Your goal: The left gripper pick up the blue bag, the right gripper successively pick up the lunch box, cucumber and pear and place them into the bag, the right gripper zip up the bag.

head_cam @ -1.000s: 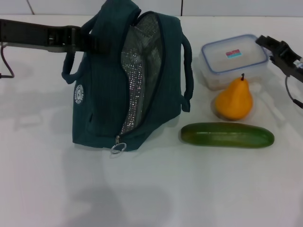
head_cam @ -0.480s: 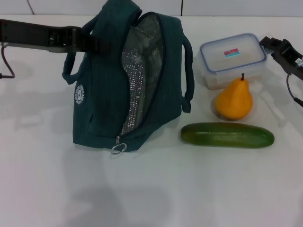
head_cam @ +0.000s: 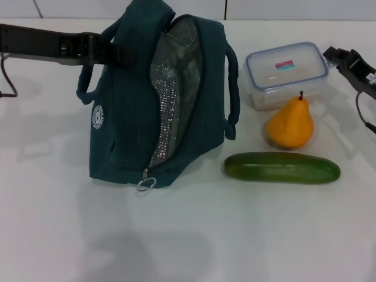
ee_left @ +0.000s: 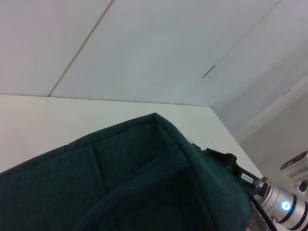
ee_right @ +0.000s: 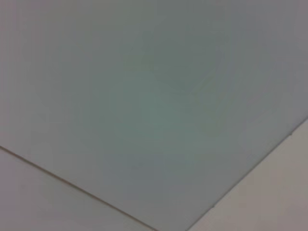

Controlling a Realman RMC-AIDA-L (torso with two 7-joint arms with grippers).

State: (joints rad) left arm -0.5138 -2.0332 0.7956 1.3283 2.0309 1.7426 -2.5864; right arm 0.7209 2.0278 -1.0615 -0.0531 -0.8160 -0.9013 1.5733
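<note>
White bench (head_cam: 188, 247) runs under everything, with pale wall panels behind it. Taking the blue bag (head_cam: 126, 135) as the landmark: it stands upright, zip undone, its silver foil lining showing through the gap and the ring zipper pull (head_cam: 145, 184) hanging at its front foot. The left pincer (head_cam: 108, 54) reaches in from the bag's left and is up against the bag's top by a handle loop; it looks clenched on the fabric there, though the fingers themselves are hidden behind the cloth, so I cannot tell for sure.

To the right of the bag, all apart from it, lie the three items: the lunch box (head_cam: 286, 75) farthest back, the pear (head_cam: 290, 124) just in front of it, and the cucumber (head_cam: 282, 167) nearest, lying lengthwise on the bench. The right pincer (head_cam: 339, 57) sits just beyond the lunch box's far-right corner; whether it is released or clenched I cannot tell.

By my reckoning, the bag-holding step and picking up the lunch box are under way. Nothing is packed yet, so the lunch box, cucumber, pear and zipping all remain.

Labels: a round white logo (head_cam: 97, 117) on the bag's side and a small red-and-blue sticker (head_cam: 285, 66) on the lunch box lid; neither carries readable writing.
</note>
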